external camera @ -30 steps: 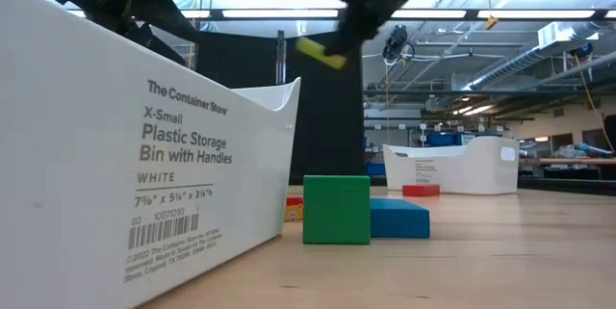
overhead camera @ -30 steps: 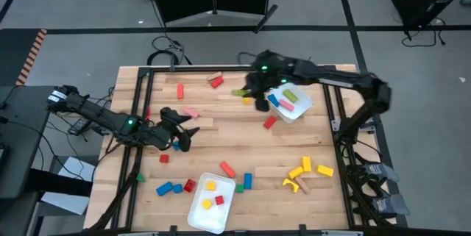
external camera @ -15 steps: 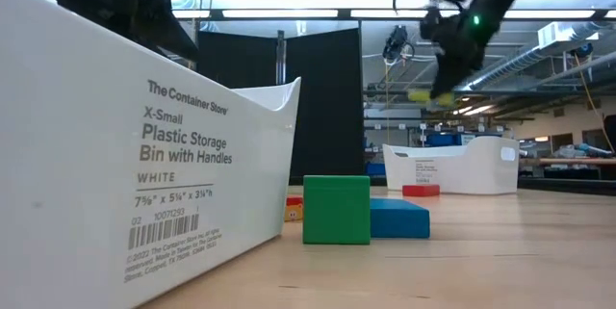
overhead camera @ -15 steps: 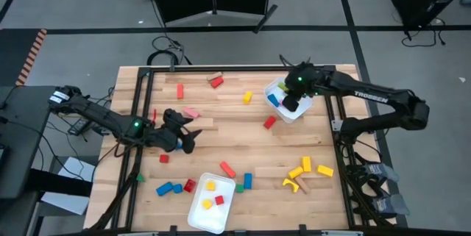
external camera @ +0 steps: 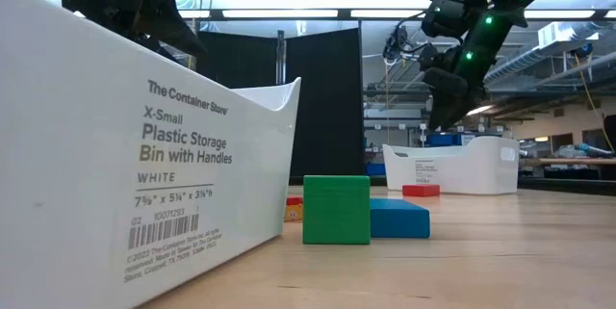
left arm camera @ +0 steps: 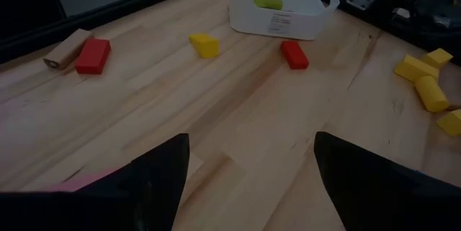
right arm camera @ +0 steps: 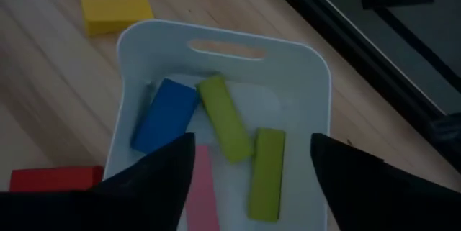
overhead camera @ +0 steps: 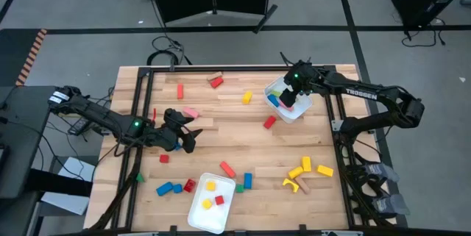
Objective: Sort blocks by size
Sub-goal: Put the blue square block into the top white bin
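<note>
Right wrist view: right gripper jaws wide, empty, above white rectangular plastic tray; blue, pink and two green wooden bars below jaws. Left gripper jaws wide, over wooden desk, loose blocks around.

Small wooden blocks in red, blue, yellow, green and pink are scattered flat across the counter. Two green bars, a blue block and a pink one are seen lying in a tray.
</note>
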Controlling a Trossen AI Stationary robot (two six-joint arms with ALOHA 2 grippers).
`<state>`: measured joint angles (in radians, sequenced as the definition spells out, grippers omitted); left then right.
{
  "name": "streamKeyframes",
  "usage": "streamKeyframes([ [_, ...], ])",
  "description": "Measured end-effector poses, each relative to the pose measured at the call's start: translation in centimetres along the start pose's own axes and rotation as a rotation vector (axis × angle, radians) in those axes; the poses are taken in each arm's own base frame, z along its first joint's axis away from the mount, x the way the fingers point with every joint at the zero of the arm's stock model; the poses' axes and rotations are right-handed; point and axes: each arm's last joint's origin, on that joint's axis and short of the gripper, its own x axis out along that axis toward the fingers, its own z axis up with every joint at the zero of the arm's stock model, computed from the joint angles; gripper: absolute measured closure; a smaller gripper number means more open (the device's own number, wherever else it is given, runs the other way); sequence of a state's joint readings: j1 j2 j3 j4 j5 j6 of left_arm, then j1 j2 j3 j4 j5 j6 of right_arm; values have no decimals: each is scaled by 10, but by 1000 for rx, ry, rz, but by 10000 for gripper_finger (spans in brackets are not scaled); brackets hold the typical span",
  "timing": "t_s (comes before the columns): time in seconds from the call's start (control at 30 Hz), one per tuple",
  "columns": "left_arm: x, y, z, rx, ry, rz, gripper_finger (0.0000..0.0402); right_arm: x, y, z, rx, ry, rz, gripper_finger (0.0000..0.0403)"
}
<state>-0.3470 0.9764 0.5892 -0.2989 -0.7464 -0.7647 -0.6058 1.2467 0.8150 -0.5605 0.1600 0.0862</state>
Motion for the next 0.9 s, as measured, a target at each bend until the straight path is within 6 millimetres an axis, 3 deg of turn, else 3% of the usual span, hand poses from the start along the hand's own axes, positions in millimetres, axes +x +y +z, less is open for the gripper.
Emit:
streamKeyframes([
  [0.17, 0, 0, 0, -1, 5, -2, 97, -8, 6, 2, -35, -50, 22, 96],
  [0.5, 0, 1, -2, 7, 29, -7, 97, -34, 48, 6, -230, -227, 302, 130],
  [0.7, 4, 5, -15, 22, 185, 14, 98, -54, 89, -2, -411, -324, 467, 135],
  [0.9, 8, 6, -27, 19, 445, 42, 107, -74, 110, -11, -456, -411, 489, 135],
])
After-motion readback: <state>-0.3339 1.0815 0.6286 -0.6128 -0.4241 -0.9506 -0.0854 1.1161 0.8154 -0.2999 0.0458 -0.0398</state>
